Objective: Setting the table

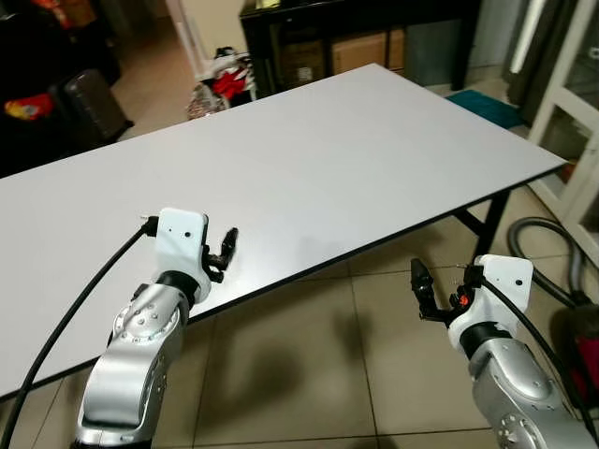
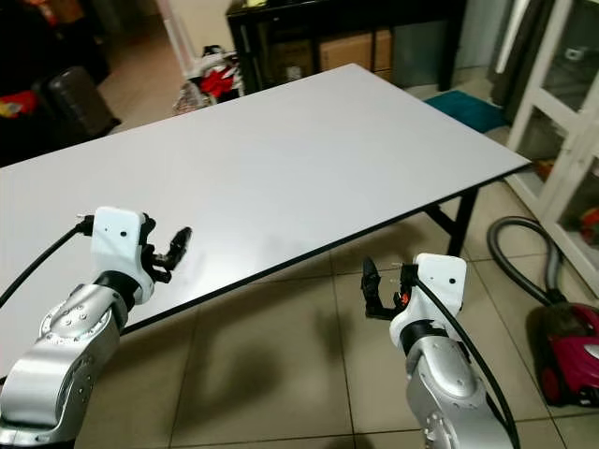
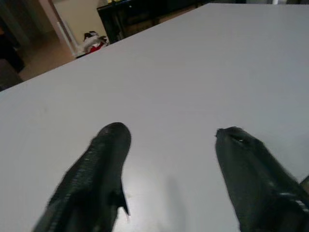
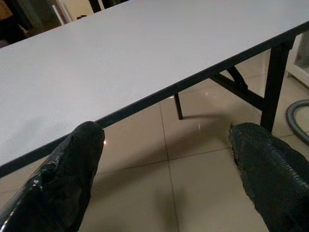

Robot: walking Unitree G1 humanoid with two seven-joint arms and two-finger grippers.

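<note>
The desk (image 1: 309,159) just ahead of the left pincer (image 1: 223,253) has a smooth, matt white top with a thin dark edge band and black, metal-looking legs. Both pincers' fingers (image 4: 72,169) look like black textured rubber or plastic, faintly shiny. Under the right pincer (image 1: 423,290), the floor (image 1: 309,374) is glossy beige tile. The arms' shells (image 1: 140,346) are silver, smooth metal.

Big white rectangular table (image 1: 309,159) with a thin dark edge and black folding legs (image 1: 487,220), standing on a beige tiled floor (image 1: 309,374). Floor looks glossy.
</note>
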